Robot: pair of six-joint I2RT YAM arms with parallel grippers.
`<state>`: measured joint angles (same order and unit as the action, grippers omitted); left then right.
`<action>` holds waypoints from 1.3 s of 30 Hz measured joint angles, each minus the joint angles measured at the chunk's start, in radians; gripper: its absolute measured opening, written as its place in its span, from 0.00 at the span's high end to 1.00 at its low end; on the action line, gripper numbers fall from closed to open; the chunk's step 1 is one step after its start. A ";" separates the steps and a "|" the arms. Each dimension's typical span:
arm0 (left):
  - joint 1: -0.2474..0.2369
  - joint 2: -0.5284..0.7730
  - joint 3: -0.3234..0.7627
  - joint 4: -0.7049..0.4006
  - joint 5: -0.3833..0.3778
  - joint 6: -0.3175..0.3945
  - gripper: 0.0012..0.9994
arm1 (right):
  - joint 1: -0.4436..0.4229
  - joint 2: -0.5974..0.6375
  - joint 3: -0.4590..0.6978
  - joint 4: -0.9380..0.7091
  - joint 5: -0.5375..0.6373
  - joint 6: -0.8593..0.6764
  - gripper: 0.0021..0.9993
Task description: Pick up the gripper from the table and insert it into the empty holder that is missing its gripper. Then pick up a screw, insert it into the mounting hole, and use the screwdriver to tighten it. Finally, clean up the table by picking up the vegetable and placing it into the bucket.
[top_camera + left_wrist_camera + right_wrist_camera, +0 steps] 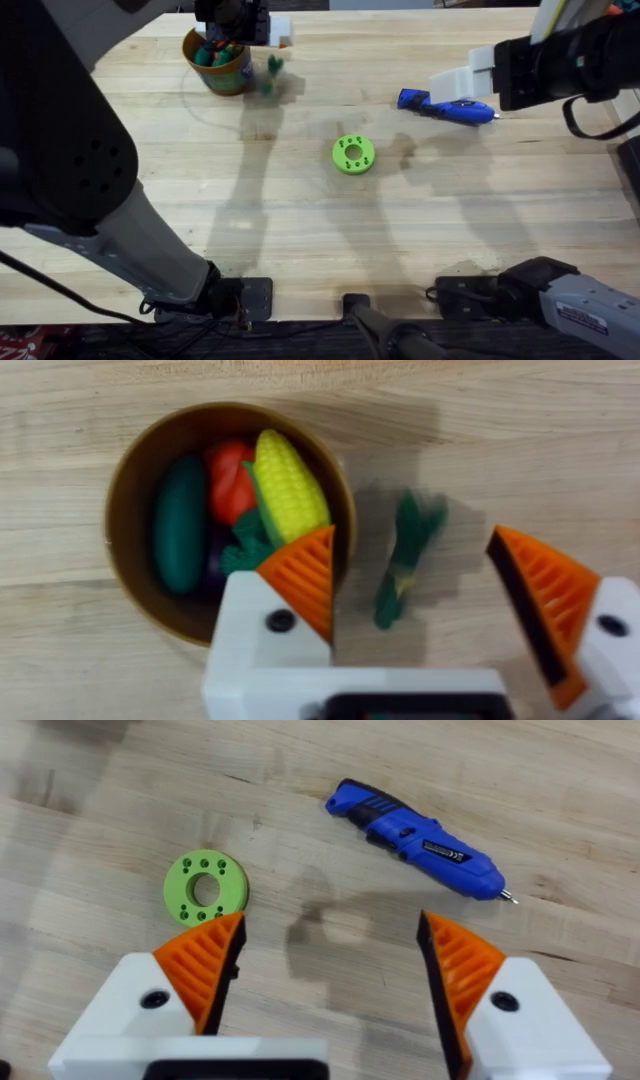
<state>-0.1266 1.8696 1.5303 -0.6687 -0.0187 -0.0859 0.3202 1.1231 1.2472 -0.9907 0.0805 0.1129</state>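
The left arm rises close under the overhead camera as a large dark shape that hides much of the table's left side. Its gripper (412, 585) hangs near the far edge of the table with its fingers spread wide and nothing between them. In the left wrist view the vegetable (405, 560) lies on the wood in the gap between the orange pads (305, 575), blurred, so its leafy top is hard to make out. It sits just beside the bucket (125, 520) and outside its rim. The bucket already holds a toy corn cob (288, 485), a dark green piece (180, 525) and a red one (228, 478); one white finger covers part of the bucket's rim.

From overhead the bucket (232, 75) stands close to the far edge, with the vegetable (272, 68) to its right.

The right gripper (330, 970) is also open and empty, above the table's right side. The screwdriver (447, 106) lies flat on the wood there, partly covered from overhead by a white finger; the wrist view shows the screwdriver (420, 840) whole, its metal tip pointing away from the green disc (205, 888). The disc (353, 154) lies alone near the middle, well apart from everything, with bare wood all around it.
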 joint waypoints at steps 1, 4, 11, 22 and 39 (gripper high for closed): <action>-0.001 -0.001 0.000 -0.001 0.000 -0.002 0.11 | 0.000 0.000 0.000 -0.004 0.000 0.000 0.00; -0.001 0.011 0.000 -0.015 -0.004 0.002 0.11 | -0.002 0.000 0.000 -0.009 0.000 -0.001 0.00; -0.002 0.002 0.000 -0.013 -0.005 0.003 0.11 | -0.005 0.000 0.000 -0.009 0.001 -0.001 0.00; 0.000 -0.148 0.007 -0.089 -0.034 0.006 0.11 | -0.005 0.000 0.000 -0.008 0.001 -0.001 0.00; -0.136 -0.231 0.021 -0.407 -0.034 0.078 0.11 | -0.005 0.000 0.000 -0.006 0.001 -0.001 0.00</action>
<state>-0.2624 1.6390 1.5513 -1.0753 -0.0532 -0.0084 0.3157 1.1233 1.2472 -0.9968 0.0811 0.1120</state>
